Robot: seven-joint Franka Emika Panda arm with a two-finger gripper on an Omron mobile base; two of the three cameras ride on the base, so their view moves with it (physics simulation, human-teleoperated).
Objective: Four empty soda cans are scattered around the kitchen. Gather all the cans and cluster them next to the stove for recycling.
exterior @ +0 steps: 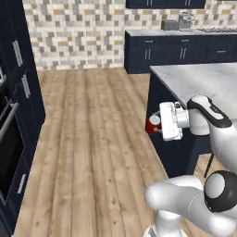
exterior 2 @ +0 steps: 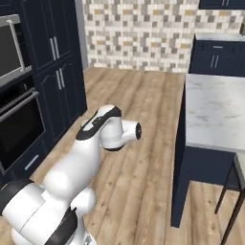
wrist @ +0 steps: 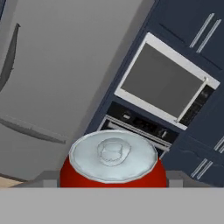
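Note:
A red soda can (exterior: 152,124) with a silver top sits between the fingers of my gripper (exterior: 154,125), held out sideways above the wood floor beside the island's dark end panel. In the hand view the same soda can (wrist: 113,162) is close up, and the gripper (wrist: 112,178) is shut on it from both sides. A grey finger pad (wrist: 47,178) presses its left flank. On the far back counter, dark grates that look like the stove (exterior: 221,30) show at the top right.
A marble-topped island (exterior: 203,79) stands right of the arm, also seen as the island (exterior 2: 215,112). Navy tall cabinets with a wall oven (exterior 2: 19,125) line the left. A microwave (wrist: 165,84) and a grey fridge door (wrist: 52,65) face the hand. Wood floor (exterior: 88,139) lies between.

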